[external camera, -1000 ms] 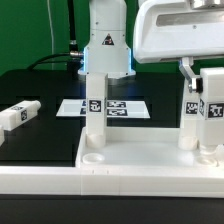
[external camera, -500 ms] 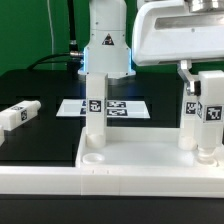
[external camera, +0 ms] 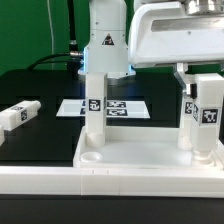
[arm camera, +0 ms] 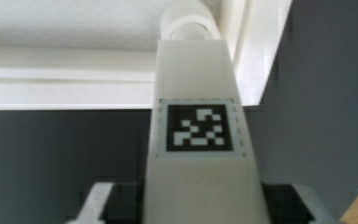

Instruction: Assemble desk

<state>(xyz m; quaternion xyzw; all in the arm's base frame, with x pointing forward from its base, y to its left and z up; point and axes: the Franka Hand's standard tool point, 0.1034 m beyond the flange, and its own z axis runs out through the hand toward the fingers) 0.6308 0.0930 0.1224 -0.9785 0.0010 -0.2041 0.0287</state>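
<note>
Fingers (arm camera: 108, 205) were clamped on leg (external camera: 207, 115). Its long axis ran vertical, straight down from them to the slab's (external camera: 140, 155) corner socket (arm camera: 190, 20) at the exterior view's right. Seating depth unclear.

gripped leg (arm camera: 202, 100): one end is cut off by the wrist view's edge.
jaws: on either side of that leg, cut off by the wrist view's bottom edge.
marker board (external camera: 126, 107): partly covered by a standing leg (external camera: 94, 112).

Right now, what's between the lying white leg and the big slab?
Just bare black table, in the exterior view, from the lying white plastic leg to the rimmed white slab.
</note>
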